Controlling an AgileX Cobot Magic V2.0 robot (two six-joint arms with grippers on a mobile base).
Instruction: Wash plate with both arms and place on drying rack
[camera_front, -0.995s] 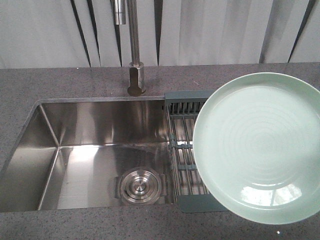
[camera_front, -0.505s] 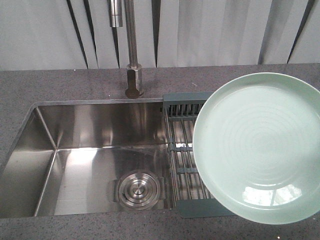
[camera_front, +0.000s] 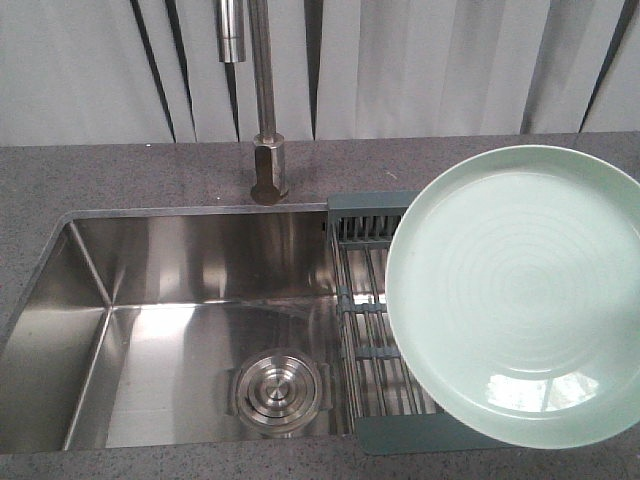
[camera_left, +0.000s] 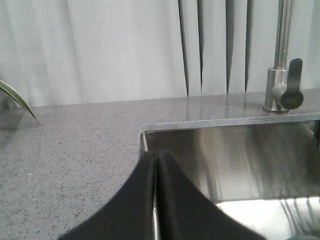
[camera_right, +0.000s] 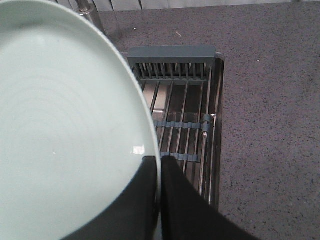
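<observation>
Currently right hand (camera_right: 160, 167) clamps the rim of the plate (camera_front: 515, 300), which hangs over the drying rack (camera_front: 368, 300) at the right end of the sink (camera_front: 180, 300). Left hand (camera_left: 156, 165) is closed, fingers pressed together on nothing, above the sink corner by the desk (camera_left: 75, 145).

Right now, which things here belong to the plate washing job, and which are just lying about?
Job: plate, held in the right gripper; drying rack; sink; faucet; left gripper, shut and empty.
Just there: drain strainer; plant leaf; curtain.
</observation>
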